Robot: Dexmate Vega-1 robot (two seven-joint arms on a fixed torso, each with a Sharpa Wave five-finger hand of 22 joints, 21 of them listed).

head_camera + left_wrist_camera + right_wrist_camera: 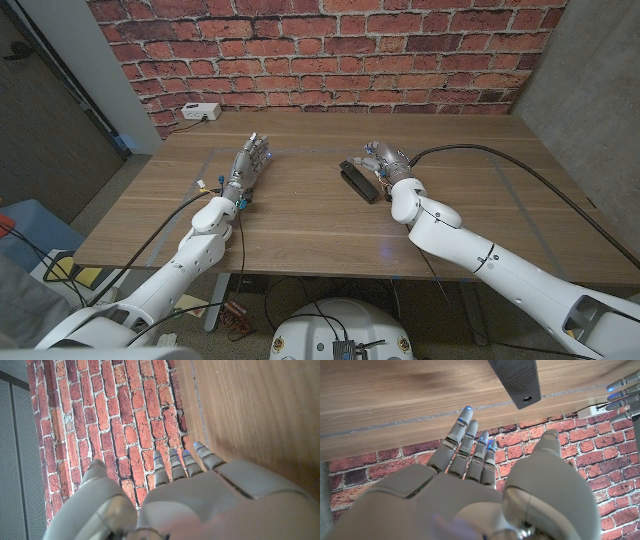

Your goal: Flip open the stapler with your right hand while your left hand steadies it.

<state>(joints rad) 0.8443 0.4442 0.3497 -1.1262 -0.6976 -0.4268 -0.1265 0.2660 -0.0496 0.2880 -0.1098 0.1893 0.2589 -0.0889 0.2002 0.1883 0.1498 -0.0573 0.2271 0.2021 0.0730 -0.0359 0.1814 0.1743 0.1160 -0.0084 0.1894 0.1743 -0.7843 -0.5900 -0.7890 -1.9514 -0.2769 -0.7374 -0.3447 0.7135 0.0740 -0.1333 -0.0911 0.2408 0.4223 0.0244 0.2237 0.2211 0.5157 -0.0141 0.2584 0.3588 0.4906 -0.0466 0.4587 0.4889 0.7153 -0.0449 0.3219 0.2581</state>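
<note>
Viewing from the head camera, I see the wooden table [330, 225] before a brick wall [330, 50]. My left hand [248, 165] holds nothing, fingers extended. My right hand [384, 163], released too, sits just beside the black stapler [357, 180] lying closed mid-table.

The head camera is looking down over both arms at the wooden table [330, 225] and brick wall [330, 50]. Each wrist camera is sitting close behind its own hand, facing along the fingers toward that same wall [125, 425].
</note>
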